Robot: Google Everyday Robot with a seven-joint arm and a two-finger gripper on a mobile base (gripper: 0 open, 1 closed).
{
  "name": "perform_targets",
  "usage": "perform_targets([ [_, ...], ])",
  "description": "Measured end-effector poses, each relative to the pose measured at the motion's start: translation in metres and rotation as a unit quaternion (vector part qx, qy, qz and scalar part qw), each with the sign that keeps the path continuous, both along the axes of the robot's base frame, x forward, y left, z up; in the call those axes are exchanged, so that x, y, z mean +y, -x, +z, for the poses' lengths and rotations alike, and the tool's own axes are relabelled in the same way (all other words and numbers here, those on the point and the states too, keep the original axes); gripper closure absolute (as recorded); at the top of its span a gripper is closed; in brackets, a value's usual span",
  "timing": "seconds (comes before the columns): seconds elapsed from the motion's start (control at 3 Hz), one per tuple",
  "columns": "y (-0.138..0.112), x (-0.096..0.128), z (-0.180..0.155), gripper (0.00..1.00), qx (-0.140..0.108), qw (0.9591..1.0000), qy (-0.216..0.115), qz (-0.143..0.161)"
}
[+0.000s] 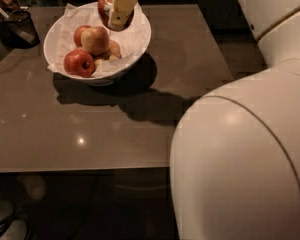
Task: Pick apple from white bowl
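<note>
My gripper (118, 10) is at the top of the camera view, above the far right side of the white bowl (137, 43). It is shut on the red apple (106, 5), which has a small pale sticker and hangs lifted above the bowl's paper lining. A cream finger (123, 4) covers the apple's front. Left in the bowl are a paler yellow-pink apple (95, 40), a deep red apple (79, 63) and another partly hidden behind them.
The bowl stands on a grey-brown table (90, 129). A small dark mesh cup (17, 28) with utensils stands at the table's far left. My large white arm body (245, 159) fills the right foreground. The table's front edge is near the bottom.
</note>
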State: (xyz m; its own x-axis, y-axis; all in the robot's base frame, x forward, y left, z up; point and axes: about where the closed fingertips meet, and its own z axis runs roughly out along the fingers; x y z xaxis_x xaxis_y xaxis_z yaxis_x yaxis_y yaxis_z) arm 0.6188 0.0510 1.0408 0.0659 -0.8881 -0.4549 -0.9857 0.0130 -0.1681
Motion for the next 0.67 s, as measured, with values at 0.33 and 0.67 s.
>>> perform_targets([
  [0.33, 0.018, 0.002, 0.011, 1.0, 0.007, 0.9998, -0.011, -0.014],
  [0.67, 0.035, 0.001, 0.017, 1.0, 0.009, 0.9995, -0.02, -0.021],
])
